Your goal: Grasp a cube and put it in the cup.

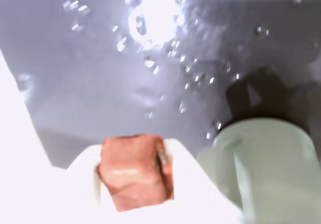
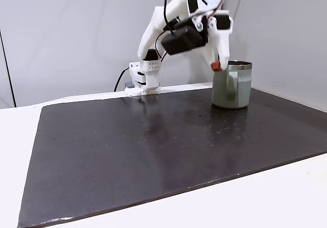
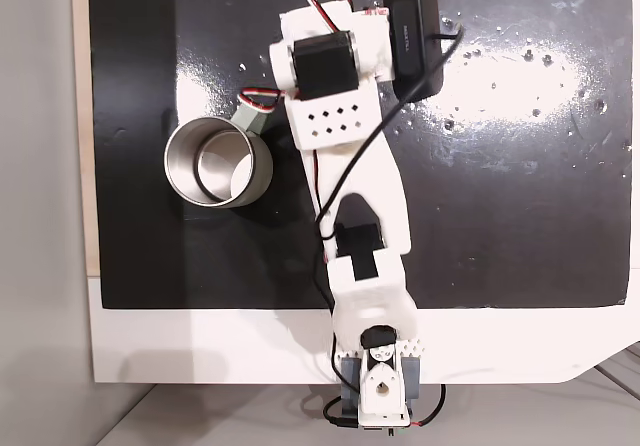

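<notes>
Just beside the cup's steel rim, on its left in a fixed view, the claw pinches the cube tight between white fingers, lifted level with that rim, presumably to clear it before dropping in.

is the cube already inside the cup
No, the cube is clamped in the gripper, beside the cup near its rim.
</notes>
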Robot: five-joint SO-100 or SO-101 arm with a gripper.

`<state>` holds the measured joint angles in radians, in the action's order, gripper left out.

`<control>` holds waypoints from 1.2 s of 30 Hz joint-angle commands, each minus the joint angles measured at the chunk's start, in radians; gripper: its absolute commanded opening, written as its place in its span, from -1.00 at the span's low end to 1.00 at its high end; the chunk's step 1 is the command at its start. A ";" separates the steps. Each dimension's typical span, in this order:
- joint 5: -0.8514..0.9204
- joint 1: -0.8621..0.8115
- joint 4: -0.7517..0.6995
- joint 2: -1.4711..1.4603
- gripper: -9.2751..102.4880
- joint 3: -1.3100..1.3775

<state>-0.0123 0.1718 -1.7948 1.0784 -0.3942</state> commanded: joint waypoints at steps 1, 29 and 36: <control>-0.003 -0.002 -0.003 0.218 -0.70 -0.069; 0.103 0.385 0.002 0.463 -0.70 -0.457; 0.150 0.506 -0.005 0.417 -0.70 -0.503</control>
<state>0.1227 0.6427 -1.7948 1.4849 -0.8958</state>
